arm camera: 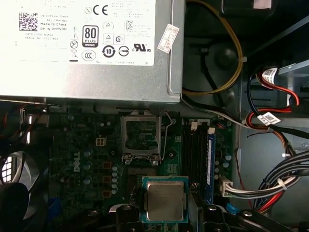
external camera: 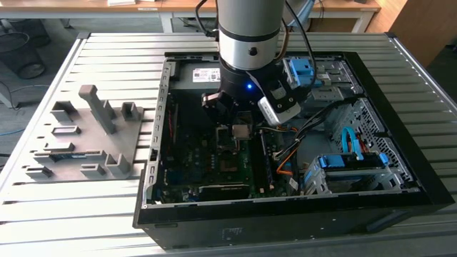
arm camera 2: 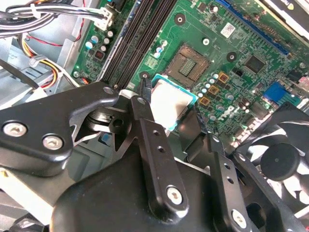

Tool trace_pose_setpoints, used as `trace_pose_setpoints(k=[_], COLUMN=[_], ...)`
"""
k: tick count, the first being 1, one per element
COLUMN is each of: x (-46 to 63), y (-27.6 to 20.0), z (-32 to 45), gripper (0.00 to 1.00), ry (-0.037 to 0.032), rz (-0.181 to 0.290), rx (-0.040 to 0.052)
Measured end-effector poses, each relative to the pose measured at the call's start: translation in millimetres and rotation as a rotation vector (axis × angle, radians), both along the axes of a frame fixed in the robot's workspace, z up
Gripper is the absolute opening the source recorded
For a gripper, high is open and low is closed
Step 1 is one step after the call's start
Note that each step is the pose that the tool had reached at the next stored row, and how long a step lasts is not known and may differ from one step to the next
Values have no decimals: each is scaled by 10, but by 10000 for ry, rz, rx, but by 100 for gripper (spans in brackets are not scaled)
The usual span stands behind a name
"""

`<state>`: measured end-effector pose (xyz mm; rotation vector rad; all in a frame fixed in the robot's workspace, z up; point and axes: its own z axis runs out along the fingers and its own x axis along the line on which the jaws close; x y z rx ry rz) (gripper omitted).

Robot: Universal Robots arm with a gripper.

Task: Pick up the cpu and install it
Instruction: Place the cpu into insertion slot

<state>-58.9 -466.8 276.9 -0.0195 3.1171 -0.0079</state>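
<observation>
Exterior view: the gripper [external camera: 241, 127] hangs inside the open pc case [external camera: 153, 160], pinched shut on the cpu [external camera: 241, 133], held flat above the motherboard [external camera: 214, 160]. Second wrist view: fingers [arm camera 2: 144, 93] on opposite edges, empty socket [arm camera 2: 190, 65] just past the chip. First wrist view: that bare socket lies between cpu and power supply [arm camera: 87, 53].

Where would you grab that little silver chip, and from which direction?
Probably by two opposite thin edges of the cpu, coming straight down from above. It is flat, square and metal face up, so only its rim offers grip. The gripper is shut on it that way, a finger on each side.
</observation>
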Motion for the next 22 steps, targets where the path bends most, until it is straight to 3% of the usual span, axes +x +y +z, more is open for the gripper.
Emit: trace_pose_setpoints(k=[22], x=[0], y=[0], z=[-101], gripper=[47], ry=[0], rz=[0], rx=[0])
